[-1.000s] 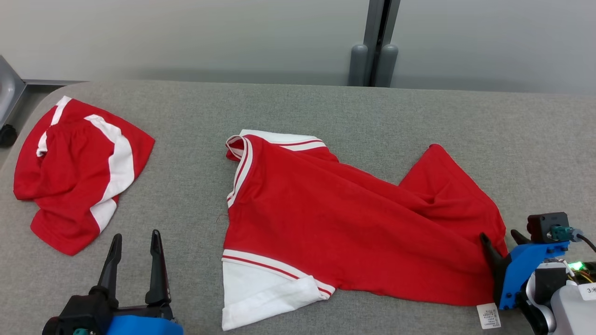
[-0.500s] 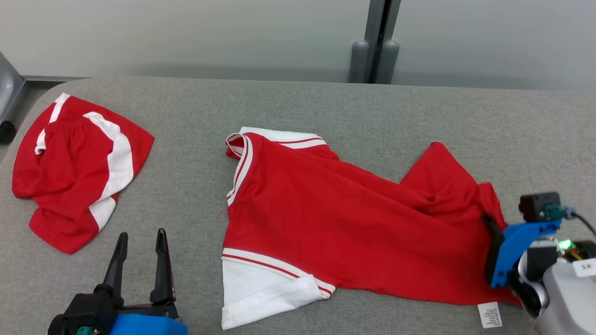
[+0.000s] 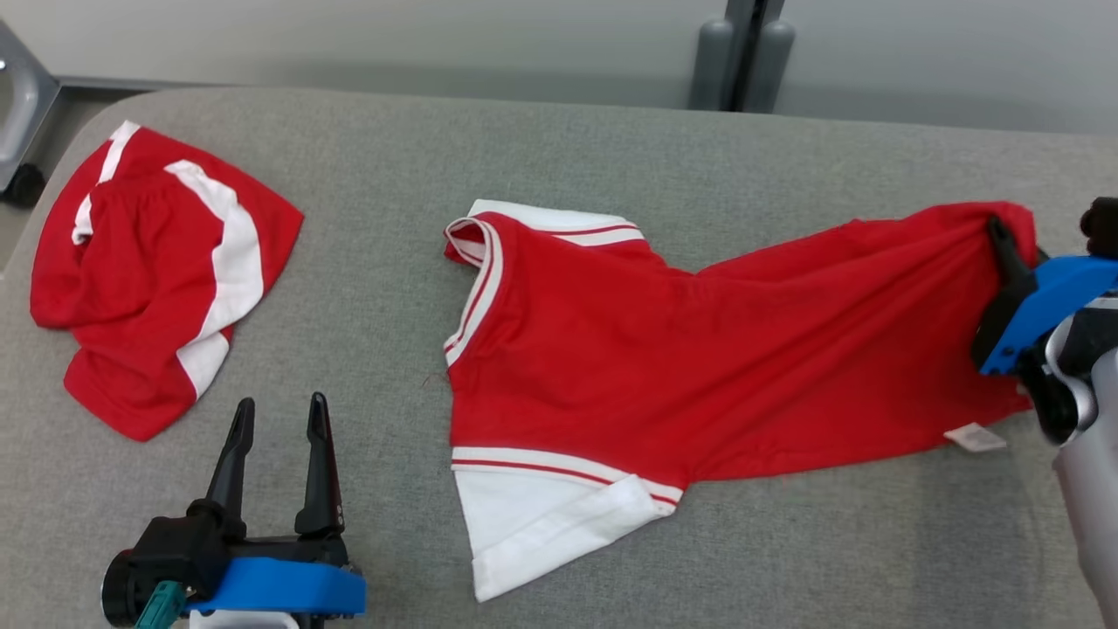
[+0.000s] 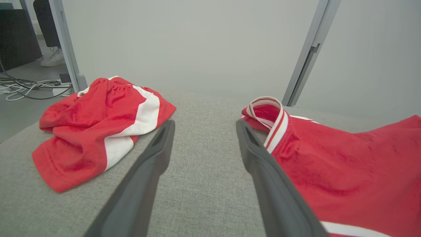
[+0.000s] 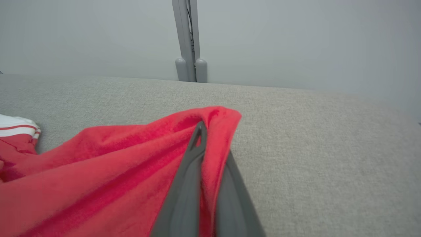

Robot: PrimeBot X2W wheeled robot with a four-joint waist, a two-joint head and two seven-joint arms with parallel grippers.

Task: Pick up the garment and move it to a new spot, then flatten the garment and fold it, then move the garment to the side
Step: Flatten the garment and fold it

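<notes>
The garment (image 3: 664, 349) is a red shirt with white sleeve ends and a striped collar, spread across the middle of the grey table. Its collar (image 4: 274, 115) points left and its hem runs to the far right. My right gripper (image 3: 1000, 231) is shut on the hem's far right corner, which is lifted and pulled toward the back. In the right wrist view my right gripper (image 5: 202, 130) pinches the red cloth (image 5: 98, 171) between its fingers. My left gripper (image 3: 278, 415) stands open at the lower left, apart from the shirt, and its fingers (image 4: 148, 164) hold nothing.
A second red garment with white stripes (image 3: 157, 262) lies crumpled at the table's left end, also in the left wrist view (image 4: 98, 121). A grey post (image 3: 742, 52) stands behind the table (image 3: 786, 542). A white label (image 3: 974, 437) hangs at the shirt's hem.
My right gripper has shut on the hem corner and dragged it up and back, stretching the shirt's right side. The head camera has shifted. My left gripper stays open.
</notes>
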